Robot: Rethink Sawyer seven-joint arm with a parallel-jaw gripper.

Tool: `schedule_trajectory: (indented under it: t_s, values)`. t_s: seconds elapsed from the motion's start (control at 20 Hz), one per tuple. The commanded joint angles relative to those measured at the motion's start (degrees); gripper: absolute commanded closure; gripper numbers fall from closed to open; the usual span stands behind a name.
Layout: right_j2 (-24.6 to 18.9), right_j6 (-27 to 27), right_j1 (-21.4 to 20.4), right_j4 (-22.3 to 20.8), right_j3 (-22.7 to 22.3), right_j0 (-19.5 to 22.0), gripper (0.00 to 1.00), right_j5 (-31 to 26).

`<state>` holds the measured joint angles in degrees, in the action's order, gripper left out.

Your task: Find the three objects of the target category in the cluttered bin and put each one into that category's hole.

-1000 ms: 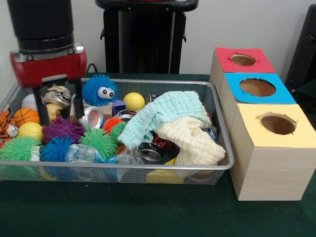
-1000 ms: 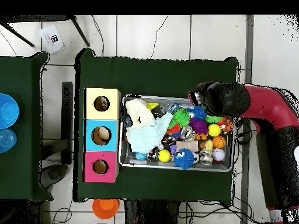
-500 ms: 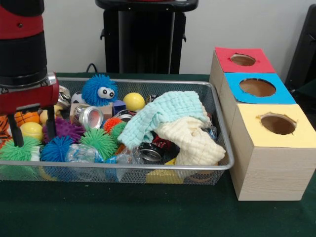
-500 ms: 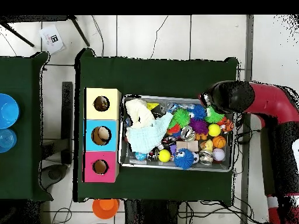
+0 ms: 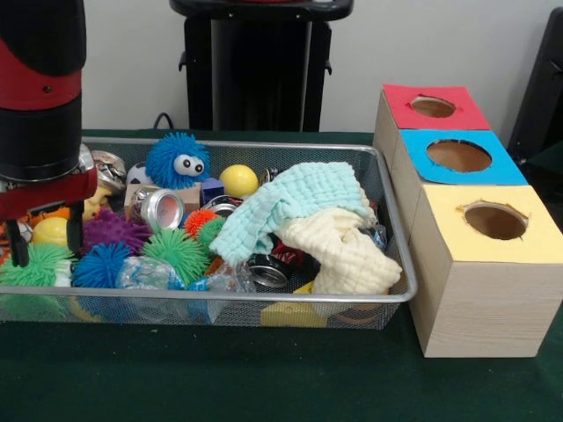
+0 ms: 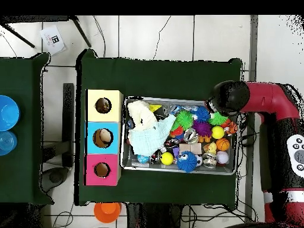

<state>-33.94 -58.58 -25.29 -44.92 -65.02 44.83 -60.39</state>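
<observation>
The pincer (image 5: 42, 246) sits at the far left of the front frame, low over the wire bin (image 5: 398, 264), fingers spread apart, straddling the top of a green spiky ball (image 5: 33, 265) and gripping nothing. The target category isn't stated; going by the pincer, the spiky balls look like the target, clustered lower left: the green one, a blue one (image 5: 101, 264), a purple one (image 5: 110, 230) and another green one (image 5: 176, 251). The three boxes (image 5: 479, 264) with holes stand on the surface at right, well apart from the pincer. To do it well: probably centre over the green ball, go down straight, shut gently as it squashes, and avoid the bin wall just beside it.
</observation>
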Motion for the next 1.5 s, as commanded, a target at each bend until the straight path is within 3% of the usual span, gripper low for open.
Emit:
schedule_trajectory:
  t_s: [0.05,0.55,1.1,1.4,1.5]
  values:
    - [3.2,15.9,3.0,-4.7,2.7,-1.1,0.00,-6.7]
    - [4.8,17.2,7.0,-6.5,6.4,-2.8,0.00,-8.8]
    - [11.4,19.4,9.6,-14.8,12.1,-8.5,0.00,-15.9]
    - [11.5,19.4,9.7,-13.5,10.9,-7.5,0.00,-15.5]
    - [8.7,18.5,10.7,-9.4,9.4,-4.9,0.00,-12.7]
